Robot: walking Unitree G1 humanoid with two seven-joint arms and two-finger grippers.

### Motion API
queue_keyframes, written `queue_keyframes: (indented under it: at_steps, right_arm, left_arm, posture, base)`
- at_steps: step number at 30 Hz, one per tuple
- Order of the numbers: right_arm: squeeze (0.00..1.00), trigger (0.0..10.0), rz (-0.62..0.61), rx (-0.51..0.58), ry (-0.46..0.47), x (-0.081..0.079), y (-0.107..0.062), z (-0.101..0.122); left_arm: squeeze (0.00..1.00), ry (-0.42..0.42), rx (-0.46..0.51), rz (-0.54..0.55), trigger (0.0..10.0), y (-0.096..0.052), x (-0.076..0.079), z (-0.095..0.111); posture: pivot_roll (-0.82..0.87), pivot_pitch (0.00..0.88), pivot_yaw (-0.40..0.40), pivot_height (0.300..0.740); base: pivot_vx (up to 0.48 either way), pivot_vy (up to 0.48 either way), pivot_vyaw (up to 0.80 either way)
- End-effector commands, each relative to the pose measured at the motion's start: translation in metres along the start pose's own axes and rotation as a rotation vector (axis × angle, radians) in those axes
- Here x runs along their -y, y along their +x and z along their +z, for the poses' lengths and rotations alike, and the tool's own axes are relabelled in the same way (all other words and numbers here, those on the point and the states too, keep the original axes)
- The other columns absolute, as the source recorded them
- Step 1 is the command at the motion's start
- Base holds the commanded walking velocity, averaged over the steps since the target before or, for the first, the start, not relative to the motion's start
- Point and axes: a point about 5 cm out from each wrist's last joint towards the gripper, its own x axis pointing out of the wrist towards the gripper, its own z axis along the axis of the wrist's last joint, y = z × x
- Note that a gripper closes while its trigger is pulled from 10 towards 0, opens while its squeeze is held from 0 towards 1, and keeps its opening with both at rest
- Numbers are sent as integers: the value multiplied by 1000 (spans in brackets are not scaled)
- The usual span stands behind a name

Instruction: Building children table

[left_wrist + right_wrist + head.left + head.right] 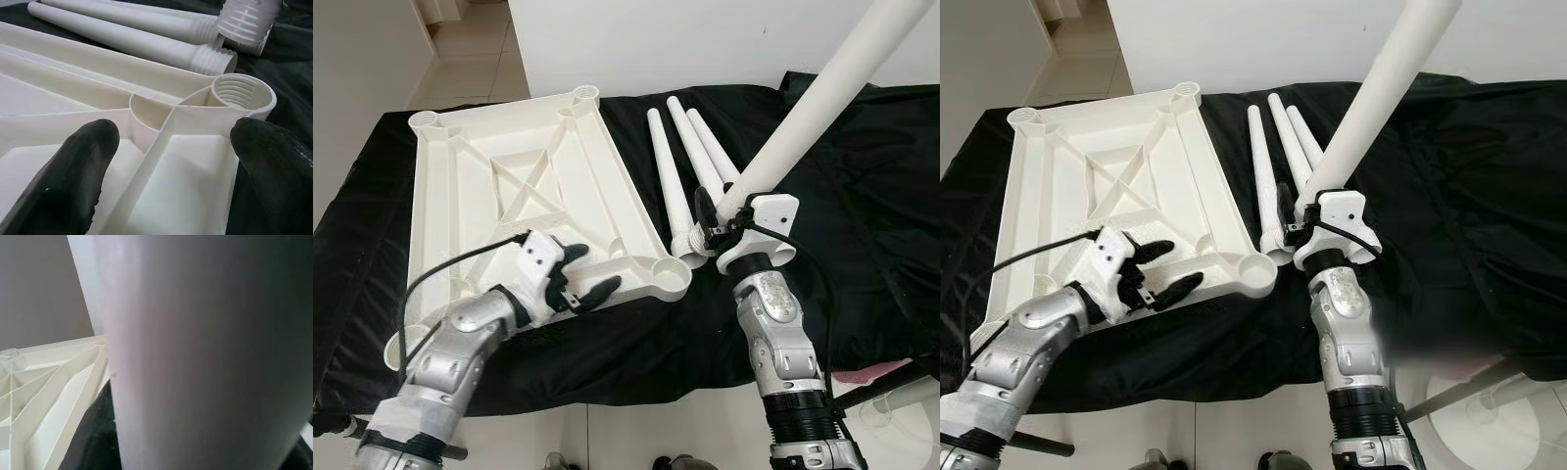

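- Left hand (pixel 585 272) spread wide, its fingers (pixel 78 166) over the upturned white table top (pixel 509 186), just short of the threaded corner socket (pixel 243 93).
- Right hand (pixel 713 227) clamped around a white table leg (pixel 822 98), held tilted upward.
- Three spare legs (pixel 680 166) lie just beyond it, on the black cloth (pixel 862 215).

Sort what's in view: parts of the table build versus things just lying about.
Belongs to the job:
- white tabletop, upside down, left gripper open over its near corner
- table leg held in the right gripper
- three spare legs lying beside the tabletop

Just lying about:
- black cloth underneath
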Motion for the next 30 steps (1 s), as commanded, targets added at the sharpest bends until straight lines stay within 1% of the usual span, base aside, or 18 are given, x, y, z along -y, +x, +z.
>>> queue_keyframes:
  at_steps: [1,2,3,5,9,10,12,13,16,18,20,21,23,25,26,27,28,30]
  right_arm:
    - [0,10000,23,21,-8,-4,-2,3]
    - [0,10000,46,14,-24,-6,-4,1]
    - [0,10000,69,11,-39,-8,-6,0]
    - [0,10000,106,12,-59,-12,-9,-2]
    - [0,10000,130,11,-71,-14,-11,-3]
    - [0,10000,148,10,-78,-16,-12,-3]
    - [0,10000,193,6,-88,-20,-15,-6]
    - [0,10000,213,9,-89,-22,-15,-6]
    - [0,10000,241,12,-91,-25,-15,-6]
    - [0,10000,241,12,-91,-25,-15,-6]
    - [0,10000,272,11,-98,-27,-15,-6]
    - [0,10000,288,12,-108,-29,-16,-6]
    - [0,10000,337,-2,-138,-31,-17,-10]
    - [0,10000,375,-23,-130,-34,-19,-15]
    - [0,10000,375,-23,-130,-34,-19,-15]
    - [0,10000,382,-29,-121,-35,-19,-16]
    - [0,10000,391,-32,-129,-36,-20,-17]
    - [0,10000,396,-32,-138,-36,-20,-18]
  left_arm:
    - [0,4,21,-11,10000,-2,1,4]
    - [0,-1,38,13,10000,-2,-3,11]
    - [0,16,39,15,10000,-3,-4,15]
    - [0,37,22,12,10000,-5,-4,16]
    - [0,34,21,17,10000,-7,-3,14]
    - [0,28,21,28,10000,-8,-3,13]
    - [0,19,49,71,10000,-12,-9,16]
    - [0,19,59,90,10000,-12,-13,19]
    - [0,13,65,114,10000,-11,-17,23]
    - [0,13,65,114,10000,-11,-17,23]
    - [0,17,45,151,10000,-10,-21,25]
    - [0,36,29,174,10000,-8,-22,26]
    - [0,40,46,131,10000,-8,-18,29]
    - [0,13,66,43,10000,-11,-11,29]
    - [0,13,66,43,10000,-11,-11,29]
    - [0,4,69,20,10000,-12,-9,28]
    - [0,-7,56,-5,10000,-13,-6,26]
    - [0,-12,47,-18,10000,-14,-5,25]
  posture:
    - [-44,101,16,740]
    - [-42,101,16,740]
    - [-38,100,13,740]
    - [-38,102,13,740]
    - [-38,104,14,740]
    - [-39,105,15,740]
    - [-41,110,19,740]
    - [-41,109,17,740]
    - [-42,109,14,740]
    - [-42,109,14,740]
    - [-42,110,14,740]
    - [-41,112,12,740]
    - [-42,112,9,740]
    - [-46,113,9,740]
    - [-46,113,9,740]
    - [-46,113,9,740]
    - [-42,115,5,740]
    - [-42,115,5,740]
  base:
    - [0,0,0]
    - [0,0,0]
    - [0,0,0]
    - [0,0,0]
    - [0,0,0]
    - [0,0,0]
    - [0,0,0]
    - [0,0,0]
    - [0,0,0]
    - [0,0,0]
    - [0,0,0]
    - [0,0,0]
    - [0,0,0]
    - [0,0,0]
    - [0,0,0]
    - [0,0,0]
    - [0,0,0]
    - [0,0,0]
